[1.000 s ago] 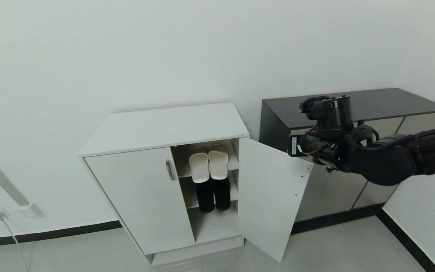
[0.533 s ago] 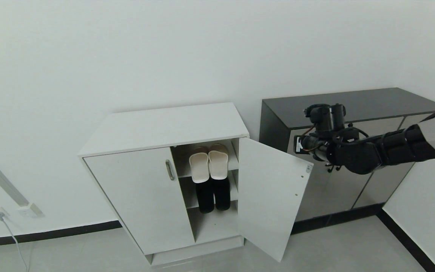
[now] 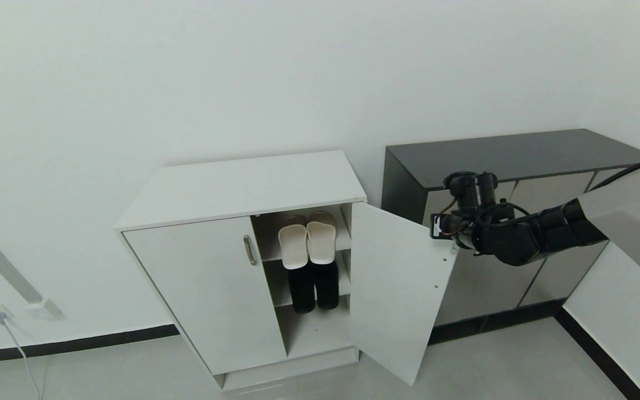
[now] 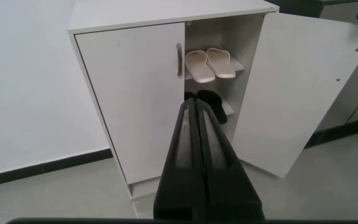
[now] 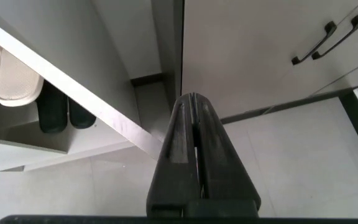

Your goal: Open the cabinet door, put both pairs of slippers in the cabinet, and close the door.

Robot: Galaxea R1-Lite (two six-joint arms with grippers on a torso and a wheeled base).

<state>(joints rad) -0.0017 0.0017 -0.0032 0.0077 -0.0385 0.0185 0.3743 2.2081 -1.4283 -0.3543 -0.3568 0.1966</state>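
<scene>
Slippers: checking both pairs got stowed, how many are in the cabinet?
4: two white slippers side by side on the upper shelf, two black slippers on the shelf below.

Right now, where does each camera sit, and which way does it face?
Head view: on the head, facing down at the white cabinet; right arm shows.
Left wrist view: left wrist, facing the cabinet front; shut left gripper shows.
Right wrist view: right wrist, looking down along the open door edge; shut right gripper shows.
All three share the cream slippers.
</scene>
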